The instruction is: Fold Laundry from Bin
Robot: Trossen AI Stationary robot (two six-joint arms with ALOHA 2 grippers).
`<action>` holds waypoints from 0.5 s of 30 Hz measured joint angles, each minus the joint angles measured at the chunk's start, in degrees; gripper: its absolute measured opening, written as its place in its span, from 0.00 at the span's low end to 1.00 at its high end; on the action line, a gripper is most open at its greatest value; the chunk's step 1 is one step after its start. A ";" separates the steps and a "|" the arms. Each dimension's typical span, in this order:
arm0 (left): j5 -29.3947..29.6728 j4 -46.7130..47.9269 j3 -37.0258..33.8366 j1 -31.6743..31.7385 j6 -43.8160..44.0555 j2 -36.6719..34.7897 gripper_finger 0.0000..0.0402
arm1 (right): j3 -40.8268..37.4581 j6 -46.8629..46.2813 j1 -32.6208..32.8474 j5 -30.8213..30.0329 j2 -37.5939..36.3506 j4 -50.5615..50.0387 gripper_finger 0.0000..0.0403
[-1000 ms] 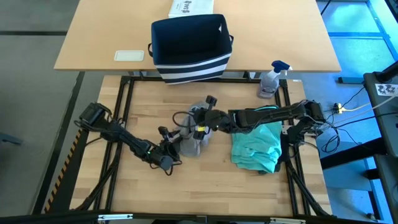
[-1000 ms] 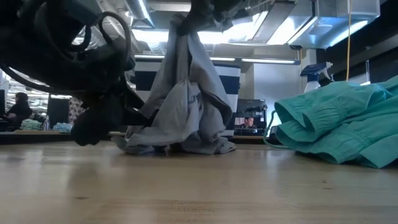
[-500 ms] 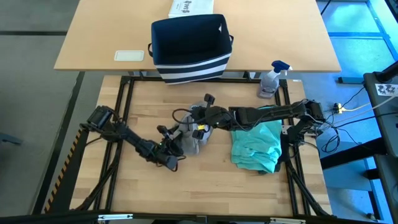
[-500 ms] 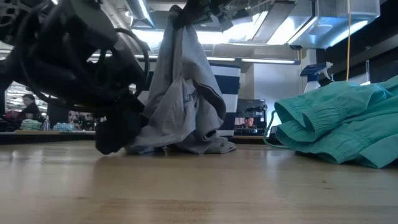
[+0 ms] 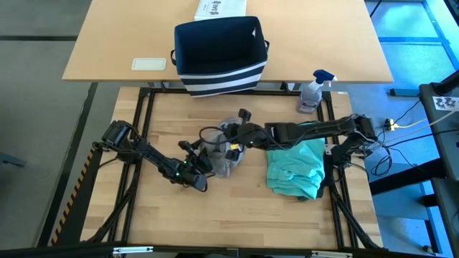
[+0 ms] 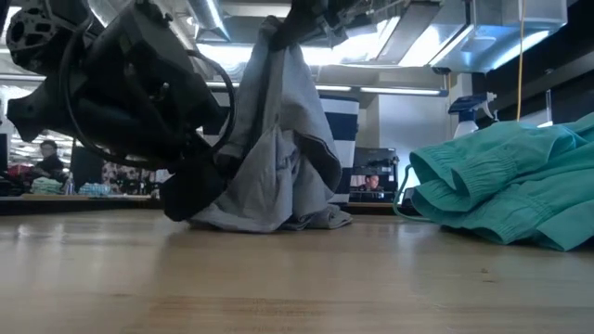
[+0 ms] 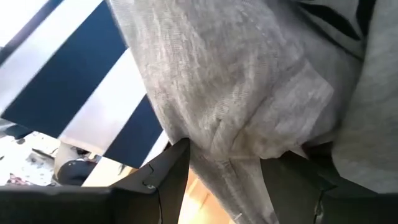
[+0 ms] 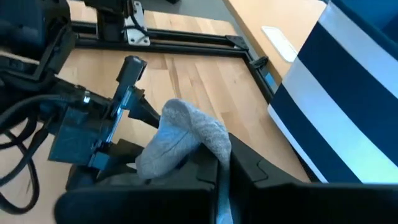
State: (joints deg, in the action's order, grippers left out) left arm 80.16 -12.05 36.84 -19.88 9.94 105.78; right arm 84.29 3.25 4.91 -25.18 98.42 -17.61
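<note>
A grey garment (image 5: pixel 224 154) hangs from my right gripper (image 5: pixel 234 137), which is shut on its top; its lower folds (image 6: pixel 278 215) rest on the table. My left gripper (image 5: pixel 199 176) is open, low over the table at the garment's lower left side. In the left wrist view, its fingers (image 7: pixel 168 177) stand on either side of a hanging fold (image 7: pixel 230 149). A teal piece (image 5: pixel 295 168) lies crumpled on the table to the right. The navy striped bin (image 5: pixel 219 54) stands on the far table. My right gripper pinches a bunched top part of the grey garment (image 8: pixel 183 134) between its two fingers, several layers together. The garment (image 6: pixel 278 111) hangs below the fingers, slack, with its lower end on the table. My left gripper has a cloth fold between its open fingers; whether they touch it, I cannot tell.
A spray bottle (image 5: pixel 313 92) stands at the work table's far right corner. A white printed box (image 5: pixel 219 8) and a pale flat pad (image 5: pixel 149 64) lie on the far table by the bin. Bare wood (image 5: pixel 237 215) lies near the front edge.
My left gripper has gone a little toward the table's far edge, low over the wood, up to the grey garment's lower left side, so that a fold now stands between its fingers. The garment stays hanging from my right gripper.
</note>
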 joint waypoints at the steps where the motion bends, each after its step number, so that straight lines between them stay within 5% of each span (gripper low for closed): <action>1: 0.49 0.02 0.00 0.00 0.00 0.00 0.47 | 0.02 -0.24 0.00 -0.01 -0.15 -0.12 0.03; 6: 3.32 1.11 -0.02 -0.70 -1.65 0.00 0.35 | 0.04 -1.44 0.00 0.07 -1.62 -3.30 0.03; 11: 1.99 1.11 -0.02 -0.30 -3.01 -0.13 0.06 | 0.02 -1.47 0.00 0.14 -2.72 -5.06 0.03; 15: 1.67 1.01 0.16 -0.38 -4.79 -0.87 0.02 | 0.02 -0.49 0.00 0.97 -3.69 -8.01 0.03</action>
State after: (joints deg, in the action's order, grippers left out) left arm 81.83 -11.04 37.00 -20.26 5.15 104.91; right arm 84.31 2.76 4.91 -24.21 94.73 -25.62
